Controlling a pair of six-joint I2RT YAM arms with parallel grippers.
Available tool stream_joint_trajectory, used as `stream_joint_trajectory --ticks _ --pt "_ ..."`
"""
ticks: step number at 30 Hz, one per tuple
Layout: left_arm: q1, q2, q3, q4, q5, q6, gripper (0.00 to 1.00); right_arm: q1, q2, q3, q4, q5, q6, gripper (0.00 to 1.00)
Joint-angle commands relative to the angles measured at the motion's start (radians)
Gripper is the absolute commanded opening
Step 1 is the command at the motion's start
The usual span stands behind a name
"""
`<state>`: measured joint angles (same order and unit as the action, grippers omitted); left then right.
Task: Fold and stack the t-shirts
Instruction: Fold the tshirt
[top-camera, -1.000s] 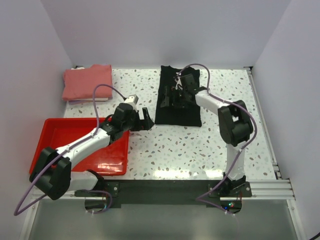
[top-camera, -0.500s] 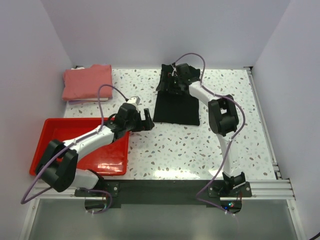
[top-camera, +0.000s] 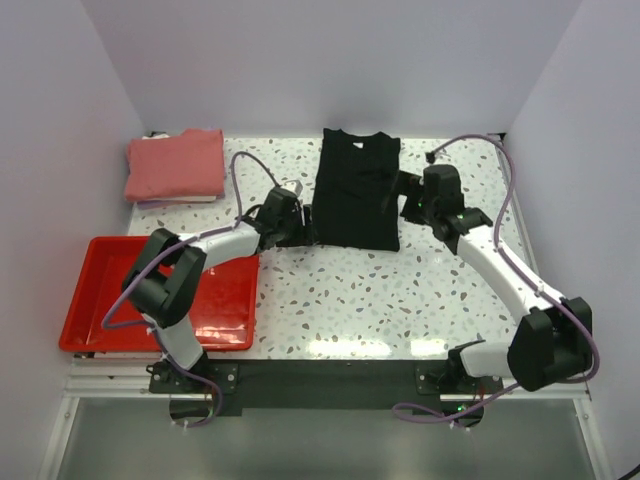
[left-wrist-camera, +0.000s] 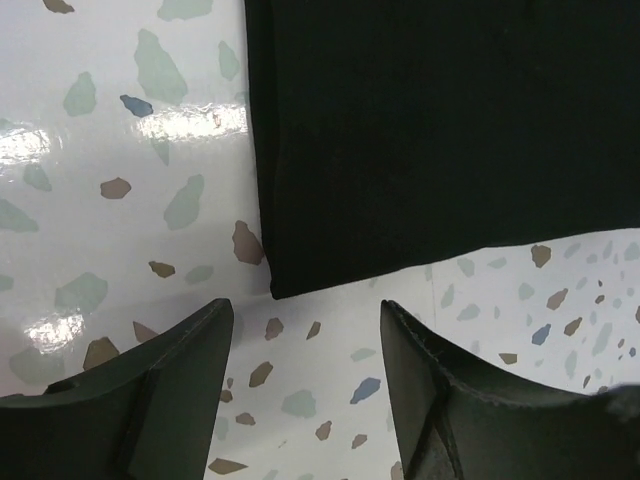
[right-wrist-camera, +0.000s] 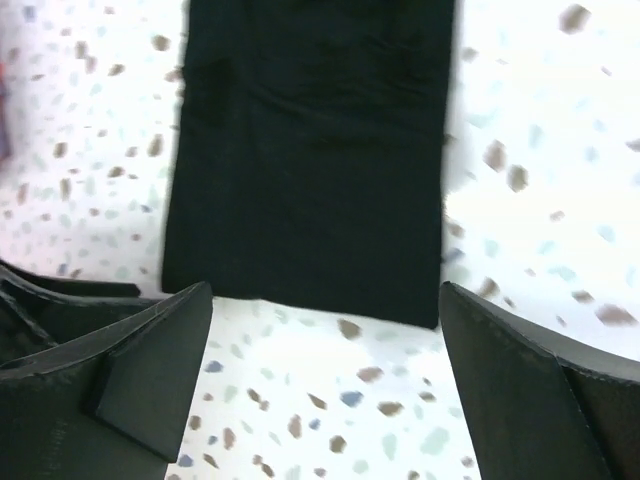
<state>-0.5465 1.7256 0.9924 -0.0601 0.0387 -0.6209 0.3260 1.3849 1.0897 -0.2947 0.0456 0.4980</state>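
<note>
Black shirt (top-camera: 357, 190) flat; pink shirt (top-camera: 176, 165) folded, far-left.

No text, number, brand or sign can be read in any view. In the right wrist view, at about 8 o'clock, the dark inner face of the right gripper (right-wrist-camera: 325, 290) carries faint pale marks. They may be moulded lettering, but they are too small and blurred to make out. The black t-shirt (top-camera: 358, 190) at 12 o'clock on the desk (top-camera: 340, 300) shows a small white label at its neck, and the salmon-pink t-shirt (top-camera: 176, 165) at 10 o'clock shows only plain cloth.
</note>
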Motion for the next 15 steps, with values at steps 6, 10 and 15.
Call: stream_joint_trajectory --ticks 6,10,15 --pt "-0.001 0.060 0.052 0.031 -0.031 0.012 0.56 -0.013 -0.185 -0.201 -0.129 0.193 0.010 0.99" --pt "-0.001 0.087 0.049 0.040 -0.031 0.016 0.52 -0.015 -0.234 -0.228 -0.153 0.229 0.007 0.99" --pt "-0.001 0.130 0.078 0.045 -0.030 0.026 0.35 -0.015 -0.256 -0.249 -0.172 0.180 -0.018 0.99"
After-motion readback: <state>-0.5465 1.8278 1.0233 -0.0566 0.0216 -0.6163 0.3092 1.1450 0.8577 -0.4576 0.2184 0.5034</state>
